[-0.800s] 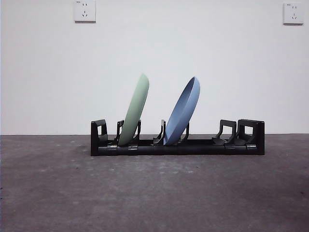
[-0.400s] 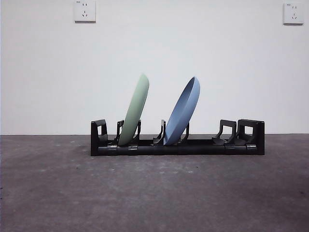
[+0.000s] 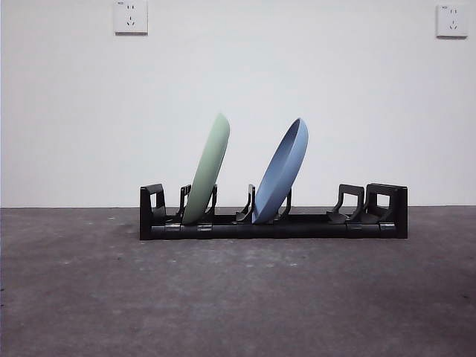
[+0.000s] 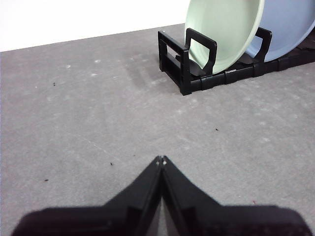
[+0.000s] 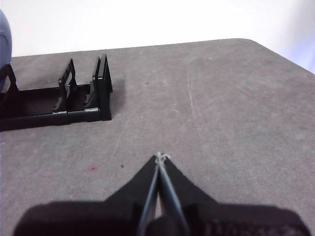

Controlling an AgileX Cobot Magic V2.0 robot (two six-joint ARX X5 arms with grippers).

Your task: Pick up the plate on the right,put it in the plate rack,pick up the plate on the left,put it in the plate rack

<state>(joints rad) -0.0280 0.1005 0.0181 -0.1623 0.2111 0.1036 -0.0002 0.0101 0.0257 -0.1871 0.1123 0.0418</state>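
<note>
Front low, level; wrists high, angled down; all share plate rack [image 3: 274, 216].

Left gripper [image 4: 161, 160], fingers pressed together, hangs over the table [image 4: 88, 113], apart from the plate rack [image 4: 189, 78].

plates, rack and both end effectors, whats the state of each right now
green plate: on edge in the plate rack, leaning, nothing holding it
blue plate: on edge in the rack, leaning the same way
plate rack: flat on the table, slots at one end unfilled
left end effector: shut, holding nothing
right end effector: shut, holding nothing
</note>
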